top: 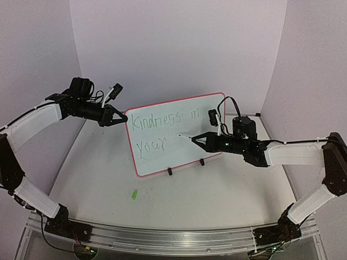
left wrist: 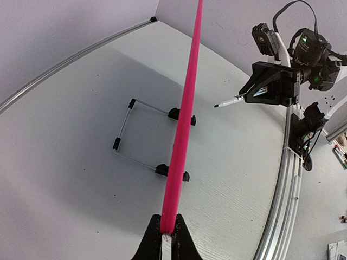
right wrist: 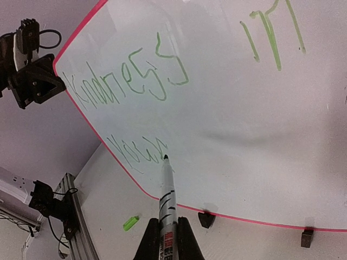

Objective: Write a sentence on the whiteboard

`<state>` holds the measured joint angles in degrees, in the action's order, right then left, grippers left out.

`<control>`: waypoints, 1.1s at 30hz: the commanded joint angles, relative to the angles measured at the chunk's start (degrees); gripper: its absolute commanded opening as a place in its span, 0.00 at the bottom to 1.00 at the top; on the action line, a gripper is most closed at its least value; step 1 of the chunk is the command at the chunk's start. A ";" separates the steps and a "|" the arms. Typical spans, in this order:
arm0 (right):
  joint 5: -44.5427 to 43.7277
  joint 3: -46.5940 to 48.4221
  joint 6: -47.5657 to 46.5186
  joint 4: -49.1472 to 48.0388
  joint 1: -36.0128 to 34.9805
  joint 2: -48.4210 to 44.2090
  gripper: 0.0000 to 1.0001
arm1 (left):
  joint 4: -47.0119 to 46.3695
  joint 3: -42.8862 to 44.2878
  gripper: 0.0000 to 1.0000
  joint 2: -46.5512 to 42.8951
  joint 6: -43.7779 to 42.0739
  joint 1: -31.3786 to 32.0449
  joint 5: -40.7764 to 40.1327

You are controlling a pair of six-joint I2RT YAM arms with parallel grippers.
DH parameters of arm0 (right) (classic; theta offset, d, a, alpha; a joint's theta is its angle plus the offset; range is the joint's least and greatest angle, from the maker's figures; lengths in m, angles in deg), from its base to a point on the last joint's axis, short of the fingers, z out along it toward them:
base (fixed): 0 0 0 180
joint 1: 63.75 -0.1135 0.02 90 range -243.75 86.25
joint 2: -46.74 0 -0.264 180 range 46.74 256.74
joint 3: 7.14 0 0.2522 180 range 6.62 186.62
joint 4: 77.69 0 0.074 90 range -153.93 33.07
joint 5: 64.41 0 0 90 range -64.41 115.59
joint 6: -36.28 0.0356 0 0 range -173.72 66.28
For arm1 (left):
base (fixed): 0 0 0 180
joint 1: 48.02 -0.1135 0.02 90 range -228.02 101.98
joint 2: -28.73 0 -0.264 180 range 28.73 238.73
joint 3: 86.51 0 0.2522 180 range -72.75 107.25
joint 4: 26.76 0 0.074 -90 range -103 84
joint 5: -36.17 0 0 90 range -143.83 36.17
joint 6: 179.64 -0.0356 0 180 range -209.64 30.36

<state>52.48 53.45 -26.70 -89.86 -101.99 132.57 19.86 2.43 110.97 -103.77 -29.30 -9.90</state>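
The whiteboard (top: 187,154) stands upright on its stand at mid-table, pink-red rim all round. The sentence (top: 157,120) is in green: "Kindness in" above, "your" below (right wrist: 135,151). My left gripper (top: 122,118) is shut on the board's left rim; the left wrist view shows that rim (left wrist: 184,119) edge-on between the fingers (left wrist: 168,225). My right gripper (top: 198,140) is shut on a marker (right wrist: 167,189). Its tip sits just right of "your", and from the left wrist a small gap shows between the marker (left wrist: 230,101) and the board.
A green marker cap (top: 134,194) lies on the table in front of the board. The wire stand (left wrist: 124,127) reaches out behind the board, with black clips (top: 169,171) at the bottom rim. An aluminium rail (top: 162,238) runs along the near edge; purple walls enclose the table.
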 commanded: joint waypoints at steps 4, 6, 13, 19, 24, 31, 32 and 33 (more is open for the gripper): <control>2.90 1.45 -0.14 -4.51 1.15 3.40 0.00 | -0.29 0.07 0.00 -0.95 -0.74 0.70 1.46; 3.41 2.11 -0.17 -4.79 1.45 4.22 0.00 | -0.24 0.08 0.00 -1.03 -0.75 0.71 1.38; 4.55 4.10 0.20 -6.99 2.40 6.86 0.00 | -0.21 0.08 0.00 -0.97 -0.86 0.71 1.29; 6.55 6.51 0.16 -8.21 3.48 8.82 0.00 | -0.22 0.06 0.00 -0.94 -0.87 0.73 1.29; 7.78 7.56 0.34 -8.69 4.37 10.58 0.00 | -0.12 0.07 0.00 -0.94 -0.85 0.71 1.28; 7.98 5.65 0.82 -9.15 5.02 11.55 0.00 | -0.13 0.13 0.00 -0.98 -0.85 0.70 1.32; 8.08 5.21 0.95 -9.24 5.02 11.74 0.00 | -0.12 0.14 0.00 -0.96 -0.87 0.70 1.30; 8.22 4.76 1.13 -9.33 5.01 12.01 0.00 | -0.09 0.15 0.00 -0.94 -0.89 0.70 1.27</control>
<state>60.27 58.99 -26.36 -96.85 -97.38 143.14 19.88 2.43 110.97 -103.77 -29.30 -9.95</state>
